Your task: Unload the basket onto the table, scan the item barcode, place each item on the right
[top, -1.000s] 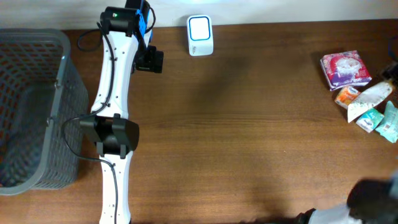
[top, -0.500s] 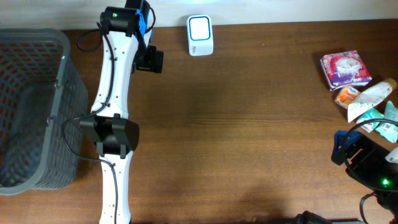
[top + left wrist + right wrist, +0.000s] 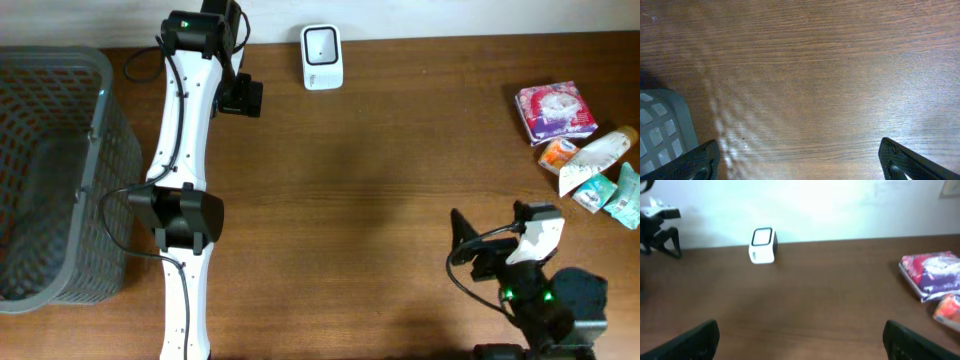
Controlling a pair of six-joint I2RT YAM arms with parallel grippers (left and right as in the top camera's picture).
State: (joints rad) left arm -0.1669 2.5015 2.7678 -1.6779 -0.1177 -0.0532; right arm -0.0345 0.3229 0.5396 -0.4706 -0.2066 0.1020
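At the right edge of the overhead view lies the heap the task draws from: a pink-and-purple printed packet (image 3: 555,110), a small orange pouch (image 3: 557,155), a white squeeze tube (image 3: 603,152) and teal sachets (image 3: 612,192), all touching or overlapping. The white box-shaped barcode scanner (image 3: 322,43) sits at top centre, well apart from them.

The right gripper (image 3: 800,330), at lower right of the overhead view, has its jaws spread wide with nothing between them, and its wrist view looks toward the scanner, with the heap off at the right edge. The left gripper (image 3: 797,152) is likewise spread and empty over bare brown wooden table (image 3: 400,170), beside the grey plastic mesh basket (image 3: 60,70).

Likely troubles:
- Because the items crowd together, a closing grip may catch two or push a neighbour off the table's right side.
- Soft packets could crumple and hide the code.
- No barcode is visible, so an item might reach the scanner wrong face up.
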